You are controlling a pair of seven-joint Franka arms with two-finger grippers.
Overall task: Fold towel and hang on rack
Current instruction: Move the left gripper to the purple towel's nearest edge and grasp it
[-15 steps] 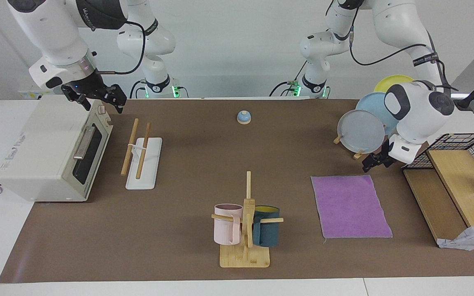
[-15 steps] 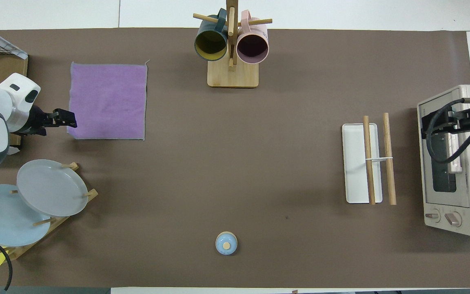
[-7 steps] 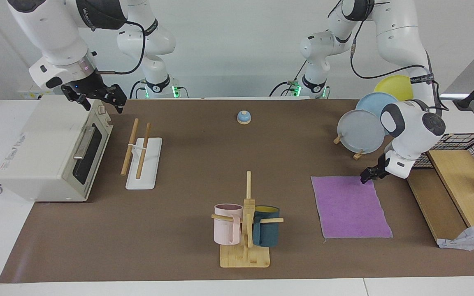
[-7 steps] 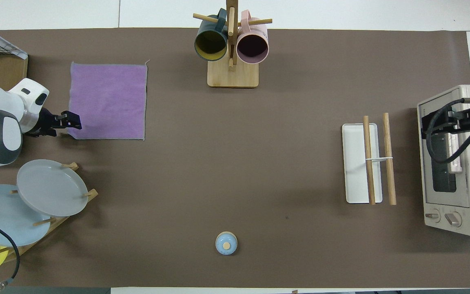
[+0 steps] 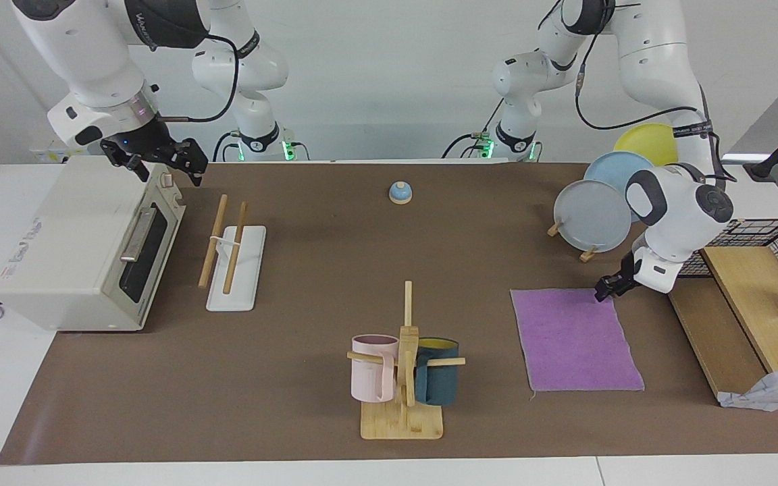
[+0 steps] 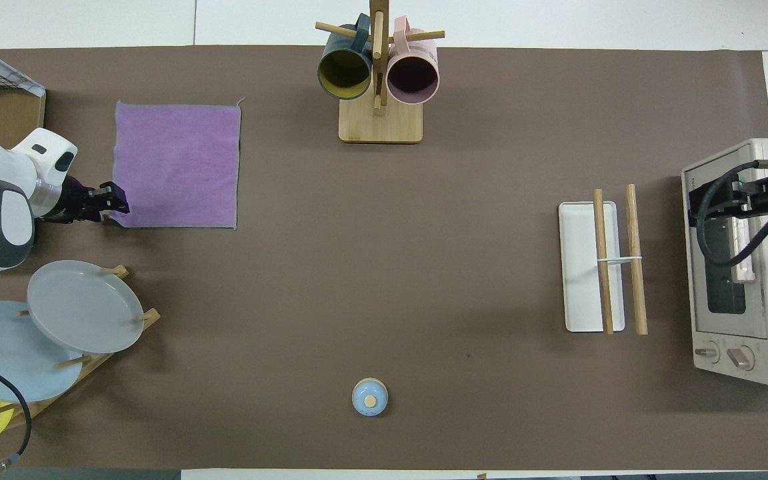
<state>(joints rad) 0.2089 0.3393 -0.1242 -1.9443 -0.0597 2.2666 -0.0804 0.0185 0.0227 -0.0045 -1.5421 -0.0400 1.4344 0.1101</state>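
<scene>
Purple towel [image 5: 575, 339] lies flat on the brown-covered desk [image 5: 308, 283], toward the left arm's end, purple face up, unfolded. Left hand [image 5: 604, 289] is low at the towel's corner nearest the robots, on the side toward the wooden shelf [image 5: 713, 331]; its tips sit right at the cloth edge, its fingers are partly closed and still closing, but cannot tell whether the cloth is pinched. In the overhead view the left hand [image 6: 109, 203] overlaps that same corner of the towel [image 6: 177, 163]. Rack [image 5: 230, 253], two wooden rods on a white base, stands toward the right arm's end, just beside the toaster oven [image 5: 85, 250], well apart from the towel, nothing hung on it. Right hand [image 5: 159, 162] waits in the air over the middle of the toaster oven's front, by the door handle, fingers spread apart, holding nothing. Mug tree [image 5: 404, 368] with a pink and a dark teal mug stands mid-desk, farther from the robots than the rack. Plate stand [image 5: 595, 212] with grey, blue and yellow plates stands nearer to the robots than the towel. Small blue lid [image 5: 400, 192] sits mid-desk close to the robots. Wire basket [image 5: 767, 246] rests on the shelf.
</scene>
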